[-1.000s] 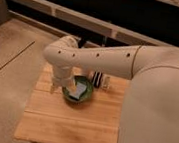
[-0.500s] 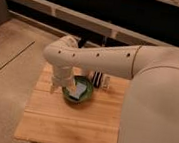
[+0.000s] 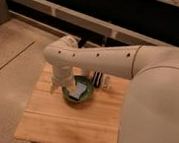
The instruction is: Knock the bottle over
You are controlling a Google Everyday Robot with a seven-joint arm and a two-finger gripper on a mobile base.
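The bottle (image 3: 105,82) is small, slim and pale. It stands upright near the back of the wooden table (image 3: 75,124), just right of a black striped upright object (image 3: 97,79). My white arm reaches in from the right, bends at the elbow and points down at the table's left side. The gripper (image 3: 56,87) is at the end of the forearm, high over the table at the left rim of a green bowl (image 3: 77,93). It is well to the left of the bottle and apart from it. The bowl lies between them.
The green bowl holds a pale blue object (image 3: 80,89). My arm's big white body covers the right part of the table. A tan floor lies to the left, and a dark wall with a pale ledge (image 3: 66,16) runs behind the table.
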